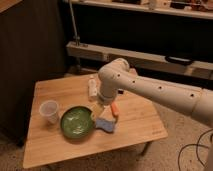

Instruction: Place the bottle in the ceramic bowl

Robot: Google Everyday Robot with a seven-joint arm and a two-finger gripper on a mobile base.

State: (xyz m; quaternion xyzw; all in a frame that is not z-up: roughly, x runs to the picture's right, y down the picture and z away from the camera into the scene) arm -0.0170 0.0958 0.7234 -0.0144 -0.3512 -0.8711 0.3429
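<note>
The gripper (98, 108) hangs from the bent wrist of the single white arm, low over the wooden table (136, 126), just beside the right rim of the ceramic bowl (62, 122); whether it is spread or closed, and whether it has hold of anything, cannot be told, since the wrist covers it from above. The bottle (92, 88) is on the table behind the gripper, toward the far edge and close against the left side of the wrist in this view; it appears apart from the gripper rather than in it. Its long axis seems to run from the far edge toward the bowl, though it may equally be standing upright; the view does not settle this. So the bottle lies beyond the gripper and the bowl lies on the near side of it; judged from this, the coming move calls for a reach back, away from the bowl, to the bottle. A clear cup (49, 111) stands left of the bowl; an orange stick (115, 109) and a blue pad (105, 124) lie to its right.
</note>
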